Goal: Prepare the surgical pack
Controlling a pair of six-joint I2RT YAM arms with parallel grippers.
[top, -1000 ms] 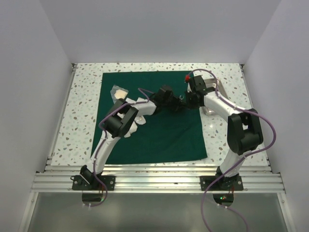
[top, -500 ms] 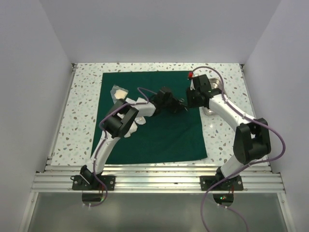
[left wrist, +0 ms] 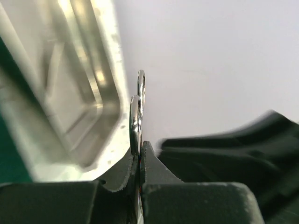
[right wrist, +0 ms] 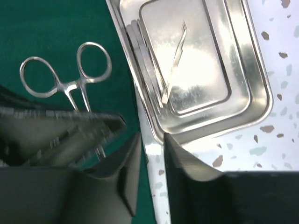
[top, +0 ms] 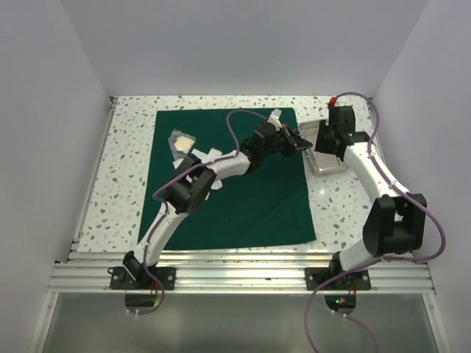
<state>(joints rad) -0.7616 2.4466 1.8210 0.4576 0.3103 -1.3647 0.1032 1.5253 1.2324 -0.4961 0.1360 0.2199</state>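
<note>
The right fingers [right wrist: 187, 163] have let go and drawn back, empty, over the steel tray [top: 329, 166]. The left fingers [left wrist: 121, 170], now clenched on the ring-handled forceps [right wrist: 70, 86], have swung toward it. The surgical pack [top: 235, 206] lies unfolded mid-tabletop, so loading probably continues.
</note>
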